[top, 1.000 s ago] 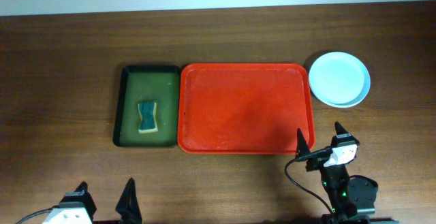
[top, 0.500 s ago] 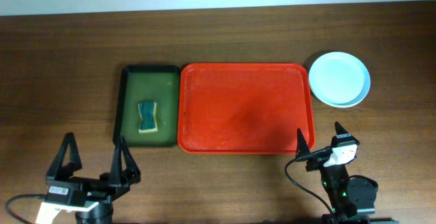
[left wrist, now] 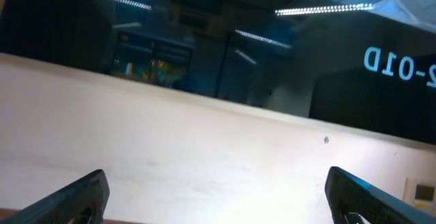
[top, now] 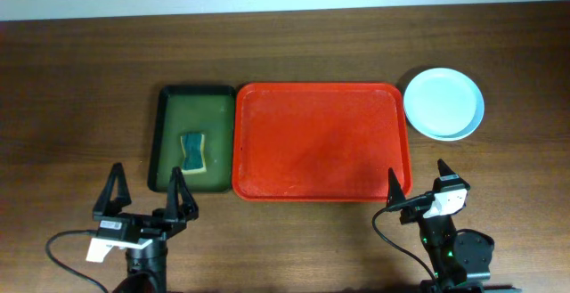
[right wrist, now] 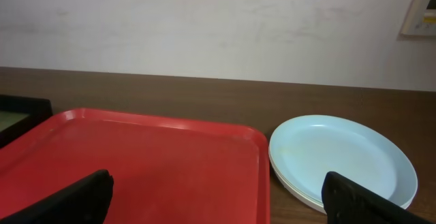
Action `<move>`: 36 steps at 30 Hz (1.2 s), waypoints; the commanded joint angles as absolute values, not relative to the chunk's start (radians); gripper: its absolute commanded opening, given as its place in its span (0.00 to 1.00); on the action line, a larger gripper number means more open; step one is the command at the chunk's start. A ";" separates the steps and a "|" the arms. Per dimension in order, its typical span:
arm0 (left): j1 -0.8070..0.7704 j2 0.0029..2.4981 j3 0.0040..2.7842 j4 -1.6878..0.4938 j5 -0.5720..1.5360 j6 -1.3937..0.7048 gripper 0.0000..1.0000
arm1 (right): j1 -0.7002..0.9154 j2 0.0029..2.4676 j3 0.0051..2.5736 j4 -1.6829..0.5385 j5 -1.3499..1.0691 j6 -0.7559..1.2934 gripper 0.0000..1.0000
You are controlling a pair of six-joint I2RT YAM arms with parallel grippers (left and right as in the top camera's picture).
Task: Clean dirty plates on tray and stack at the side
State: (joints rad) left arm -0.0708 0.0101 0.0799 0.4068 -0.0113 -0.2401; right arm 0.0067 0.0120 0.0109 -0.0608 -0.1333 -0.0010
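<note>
Count: two trays, one red tray (top: 321,142) and one smaller dark green tray (top: 191,137) right against its left edge; one blue-and-yellow sponge (top: 192,152) lying in the green one; one stack of plates (top: 443,103), pale blue on top. Both my grippers are spread wide and hold nothing. My right gripper (top: 417,168) sits at the near right corner of the red tray. The plate stack is beyond it and slightly to the right, on the bare table (top: 80,79) just beside the tray's far right corner, touching it. My left gripper (top: 145,169) is on the near side of the green tray, well apart from the plates. Overhead the stack reads as a single disc; the right wrist cam shows a second, whiter rim under the top plate, exact count I cannot tell. The left wrist cam shows only a pale wall (left wrist: 204,149), dark glass (left wrist: 204,47) with light reflections, and my fingertips (left wrist: 68,197) in the bottom corners
</note>
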 commanded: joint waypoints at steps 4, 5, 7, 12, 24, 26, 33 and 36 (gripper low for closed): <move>-0.066 0.006 0.009 0.367 -0.015 -0.246 0.99 | -0.001 0.004 0.006 -0.067 -0.146 -0.003 0.98; -0.062 0.006 0.009 0.333 -0.014 -0.246 0.99 | -0.001 0.004 0.006 -0.067 -0.146 -0.004 0.99; -0.055 0.006 0.009 0.264 -0.014 -0.246 0.99 | -0.001 0.004 0.006 -0.067 -0.146 -0.004 0.99; -0.027 0.006 0.009 -0.018 -0.014 -0.204 0.99 | -0.001 0.004 0.006 -0.067 -0.146 -0.003 0.99; -0.023 0.006 0.009 -0.084 -0.003 0.051 0.99 | 0.000 0.004 0.006 -0.067 -0.146 -0.004 0.99; -0.023 0.006 0.009 -0.084 -0.005 0.085 0.99 | -0.001 0.004 0.006 -0.067 -0.146 -0.004 0.99; -0.023 0.006 0.009 -0.084 -0.004 0.084 0.99 | -0.001 0.004 0.006 -0.067 -0.146 -0.003 0.99; -0.023 0.006 0.009 -0.084 -0.003 0.084 0.99 | -0.001 0.004 0.006 -0.067 -0.146 -0.004 0.99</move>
